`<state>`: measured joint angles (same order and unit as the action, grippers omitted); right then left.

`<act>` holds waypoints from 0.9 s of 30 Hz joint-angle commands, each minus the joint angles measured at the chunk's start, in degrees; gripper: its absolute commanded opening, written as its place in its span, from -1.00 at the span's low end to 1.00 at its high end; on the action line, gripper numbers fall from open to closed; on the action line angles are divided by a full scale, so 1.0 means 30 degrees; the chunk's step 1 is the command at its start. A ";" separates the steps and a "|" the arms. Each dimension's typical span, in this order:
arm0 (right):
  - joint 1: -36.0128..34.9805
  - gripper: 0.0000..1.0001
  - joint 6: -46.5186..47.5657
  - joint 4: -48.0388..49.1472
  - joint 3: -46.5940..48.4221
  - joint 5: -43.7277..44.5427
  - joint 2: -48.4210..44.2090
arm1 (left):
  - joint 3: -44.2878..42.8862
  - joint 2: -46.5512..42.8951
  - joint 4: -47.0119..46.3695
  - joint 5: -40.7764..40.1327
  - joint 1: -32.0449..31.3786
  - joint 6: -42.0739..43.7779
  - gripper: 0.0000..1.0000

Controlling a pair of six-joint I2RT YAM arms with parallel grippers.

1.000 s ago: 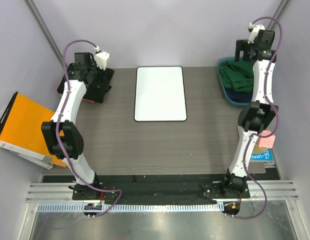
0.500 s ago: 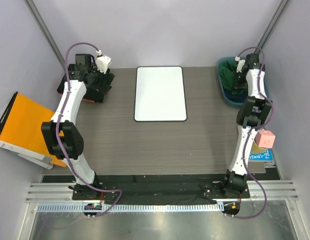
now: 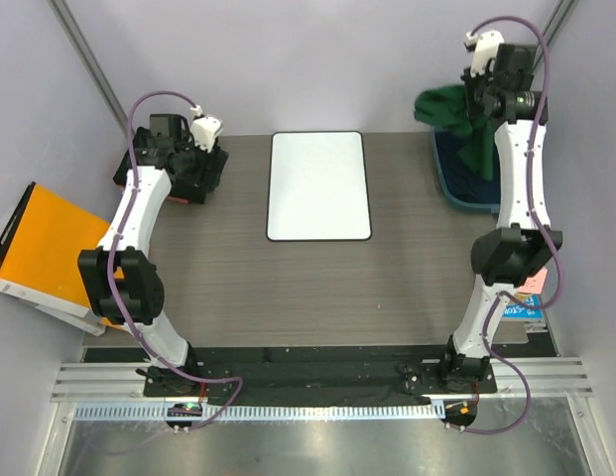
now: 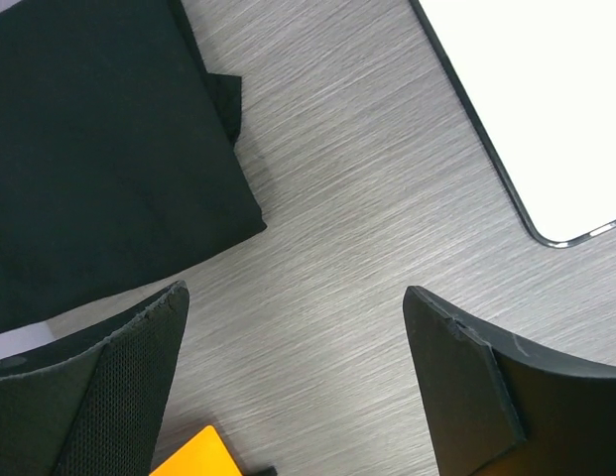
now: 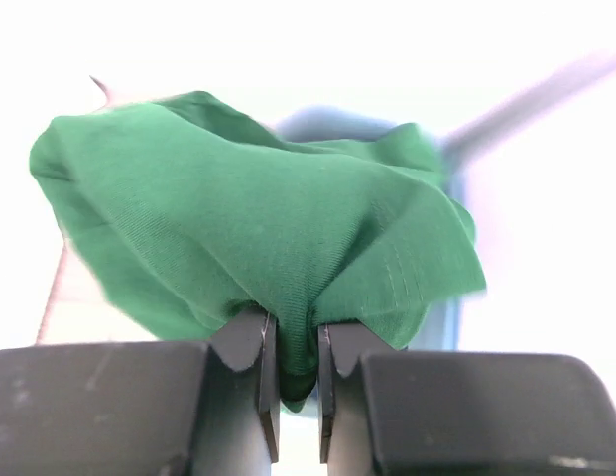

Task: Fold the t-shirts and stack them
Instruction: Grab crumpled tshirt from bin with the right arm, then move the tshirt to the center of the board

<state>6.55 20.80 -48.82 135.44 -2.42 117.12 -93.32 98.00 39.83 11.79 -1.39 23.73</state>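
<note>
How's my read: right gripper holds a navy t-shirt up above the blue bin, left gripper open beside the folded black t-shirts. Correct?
Not quite: the t-shirt pinched in the right gripper is dark green, not navy, as the right wrist view shows. The rest holds: it hangs above the blue bin, and the left gripper is open beside the folded black t-shirts.

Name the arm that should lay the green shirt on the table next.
Right. Its fingers pinch the green t-shirt, lifted above the bin; the left fingers stand open, empty, near the black folded shirt.
</note>
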 commanded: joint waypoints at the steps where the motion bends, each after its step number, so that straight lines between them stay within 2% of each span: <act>1: -0.1300 -0.98 0.1327 0.1918 0.0150 -0.0739 -0.2300 | 0.0051 -0.0673 -0.0564 0.0610 -0.0299 -0.0467 0.77; 7: -0.4373 -0.98 0.3438 0.2441 -0.1724 -0.3644 -0.5520 | 0.0489 -0.1053 -0.0944 0.0552 -0.0416 -0.0496 0.73; 10: -0.5051 -0.98 0.3555 0.3204 -0.2224 -0.4818 -0.6869 | 0.0928 -0.1229 -0.1265 0.0494 -0.0533 -0.0584 0.70; 12: -0.5170 -0.98 0.3527 0.3206 -0.2487 -0.5783 -0.7774 | 0.1134 -0.1317 -0.1528 0.0434 -0.0679 -0.0759 0.59; 14: -0.5170 -0.98 0.3585 0.3351 -0.3831 -0.6399 -0.8655 | 0.1486 -0.1522 -0.1821 0.0289 -0.0797 -0.0876 0.49; 17: -0.5170 -0.97 0.3877 0.3586 -0.7021 -0.6842 -1.0442 | 0.2013 -0.1756 -0.2582 0.0113 -0.1031 -0.1170 0.46; 19: -0.5199 0.06 0.4433 0.3646 -1.0347 -0.5298 -1.1437 | 0.2365 -0.1757 -0.2760 0.0112 -0.1264 -0.1199 0.47; 20: -0.5171 0.98 0.4841 0.3878 -1.1791 -0.4042 -1.1674 | 0.2453 -0.1670 -0.2906 0.0199 -0.1353 -0.1200 0.52; 21: -0.5141 0.99 0.5570 0.4344 -1.3198 -0.0317 -1.1735 | 0.2570 -0.1611 -0.2936 0.0229 -0.1470 -0.1171 0.57; 22: -0.4996 0.99 0.6128 0.4349 -1.5503 0.1577 -1.1300 | 0.2571 -0.1494 -0.2936 0.0259 -0.1732 -0.1141 0.66; 24: -0.4210 0.99 0.5817 0.4321 -1.7160 0.4980 -1.0538 | 0.2484 -0.1201 -0.2907 0.0346 -0.2026 -0.0937 0.71; 27: -0.3268 0.99 0.5111 0.2949 -1.7958 0.2661 -1.0532 | 0.2250 -0.0879 -0.2674 0.0726 -0.2495 -0.0761 0.73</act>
<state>-7.11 36.29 -37.30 86.37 -1.37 81.47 -85.67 95.44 33.67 12.05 -7.11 21.21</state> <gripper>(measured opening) 0.995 0.859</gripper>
